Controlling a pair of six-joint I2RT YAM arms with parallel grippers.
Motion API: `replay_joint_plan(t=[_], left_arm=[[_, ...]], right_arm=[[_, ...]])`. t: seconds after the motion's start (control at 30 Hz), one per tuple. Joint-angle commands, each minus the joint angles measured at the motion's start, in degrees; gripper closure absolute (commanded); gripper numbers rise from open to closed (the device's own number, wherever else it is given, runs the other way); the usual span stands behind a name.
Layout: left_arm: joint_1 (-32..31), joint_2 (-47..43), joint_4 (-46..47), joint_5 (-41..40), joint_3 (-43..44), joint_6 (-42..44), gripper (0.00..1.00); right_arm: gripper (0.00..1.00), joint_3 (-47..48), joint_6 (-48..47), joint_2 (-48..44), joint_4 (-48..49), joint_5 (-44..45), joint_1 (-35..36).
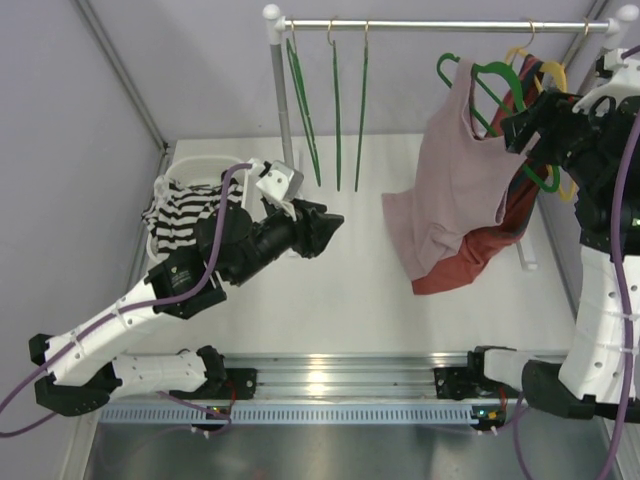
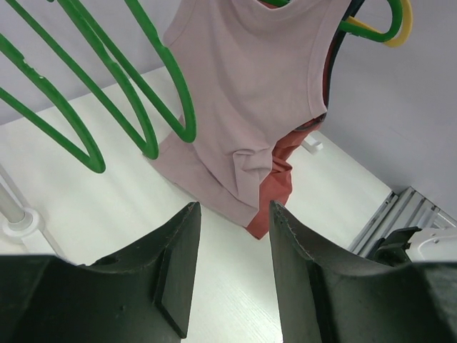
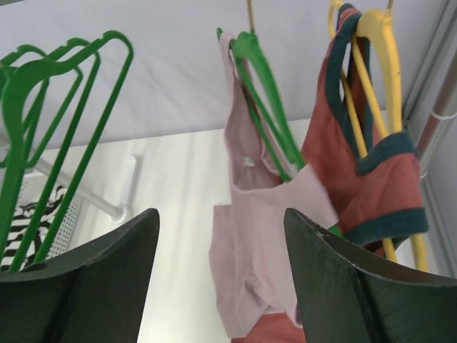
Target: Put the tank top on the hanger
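Near edge: both arm bases sit on a ribbed aluminium extrusion (image 1: 330,385). Left claw (image 2: 234,214) has matte black wedge-shaped fingers, parted with a moderate gap and nothing between them. It hovers over the smooth white worktop (image 1: 330,300), aimed right. Behind it at the left is a white perforated basket (image 1: 160,185) with a crumpled black-and-white striped garment (image 1: 180,215) inside.

Right claw (image 3: 218,221) is up at rail height on the right, spread wide and empty. Just ahead of it is the tank top (image 1: 455,170): plain dusty-pink soft knit, draped on the hanger (image 3: 251,46), a thin bright-green triangle. It hangs lopsided, with one shoulder over the top and the hanger's arms poking out through an opening. The lower part is creased and low against the worktop; can't tell if it rests there.

Just behind it a rust-red top (image 3: 371,164) with dark green trim hangs on a yellow hanger (image 3: 375,28).

Far: three spare green hangers (image 2: 187,107) hang bare to the left on a shiny metal rail (image 1: 420,24) with white end posts.
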Motion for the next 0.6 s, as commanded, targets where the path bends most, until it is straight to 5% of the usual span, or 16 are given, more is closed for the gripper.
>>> replay_joint_plan(t=[0.0,0.2,0.57], left_arm=[[0.14,-1.06,0.7,-1.37,-0.35,-0.72,0.52],[0.14,-0.89,1.05,-4.62,-3.69,-2.91,0.52],[0.14,-5.37,0.79,-12.88,-20.28,-13.54,0.52]], right_arm=[[0.29,-3.99,2.07,-3.84,1.4,-5.24,0.79],[0.29,-18.31,4.88,-9.56,5.53,6.43,20.81],[0.3,-55.84,16.74,-18.17,22.75,16.2,45.34]])
